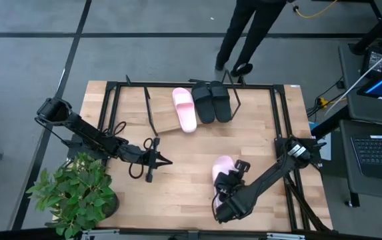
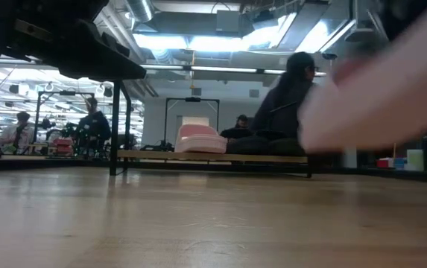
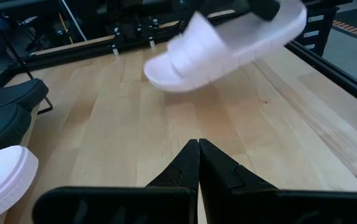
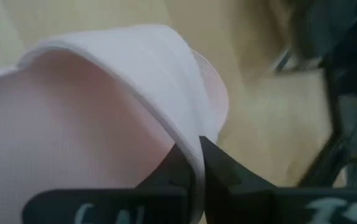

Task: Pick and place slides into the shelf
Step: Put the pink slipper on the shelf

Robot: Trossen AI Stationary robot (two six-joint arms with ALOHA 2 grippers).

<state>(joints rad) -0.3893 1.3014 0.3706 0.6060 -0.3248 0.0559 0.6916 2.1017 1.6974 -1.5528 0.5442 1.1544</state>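
One pale pink slide (image 1: 222, 166) is held near the table's near right, in my right gripper (image 1: 229, 181), which is shut on it. In the left wrist view this slide (image 3: 222, 43) hangs above the wood. The other pink slide (image 1: 185, 109) and two black slides (image 1: 211, 101) lie side by side on the slanted light-wood shelf (image 1: 167, 121) at the far middle. My left gripper (image 1: 168, 160) is shut and holds nothing, well above the table left of centre; its fingertips (image 3: 198, 146) point toward the held slide. My right gripper pinches the pink slide's wide strap at its edge (image 4: 187, 134), one finger under the strap and one outside it. The slide (image 3: 222, 43) is lifted clear of the table and tilted, and shows blurred above the wood in the low view (image 2: 381, 93).
A black metal frame (image 1: 281, 120) runs around the table's far and side edges. A potted plant (image 1: 77, 193) stands at the near left corner. A person (image 1: 244, 33) stands beyond the far edge. Bare wood lies between the two grippers.
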